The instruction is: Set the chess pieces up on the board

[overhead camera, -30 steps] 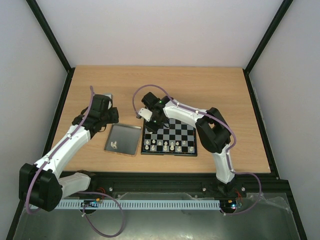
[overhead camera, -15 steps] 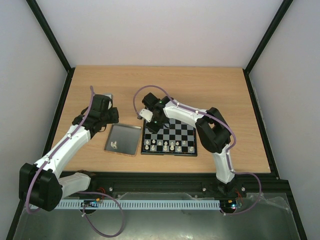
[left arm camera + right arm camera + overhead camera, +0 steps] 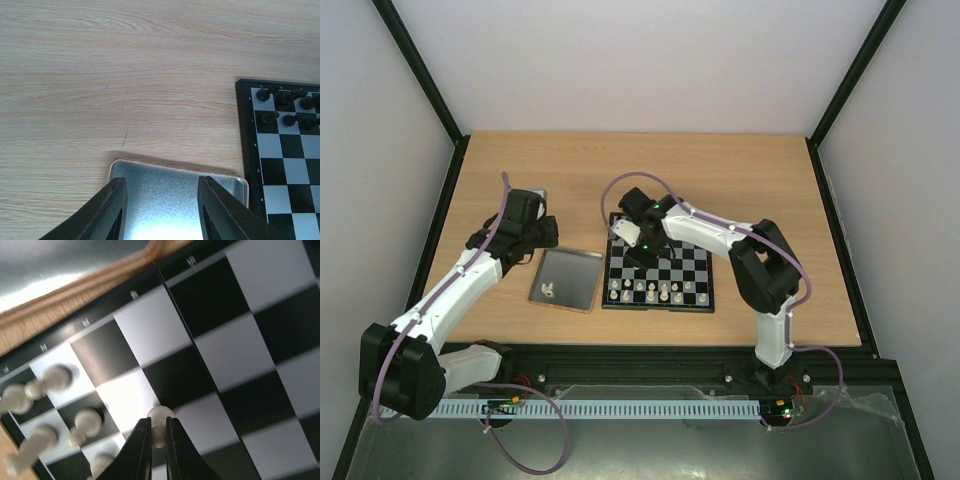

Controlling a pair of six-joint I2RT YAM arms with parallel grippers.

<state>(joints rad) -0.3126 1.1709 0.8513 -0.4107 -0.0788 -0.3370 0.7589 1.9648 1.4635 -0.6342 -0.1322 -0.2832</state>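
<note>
Currently the right hand (image 3: 159, 436) is clamped on a white piece (image 3: 160, 415) just above the board (image 3: 660, 306); placed white pieces (image 3: 55, 377) stand beside it. The left hand (image 3: 161, 192), jaws apart, hovers over the tray (image 3: 150, 172), where one loose piece (image 3: 549, 291) lies unplaced.

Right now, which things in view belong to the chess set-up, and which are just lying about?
In the job: chessboard; white pieces on its near rows; black pieces on its far rows; white pawn pinched in the right gripper; white piece in the metal tray.
Lying about: the tray itself.
</note>
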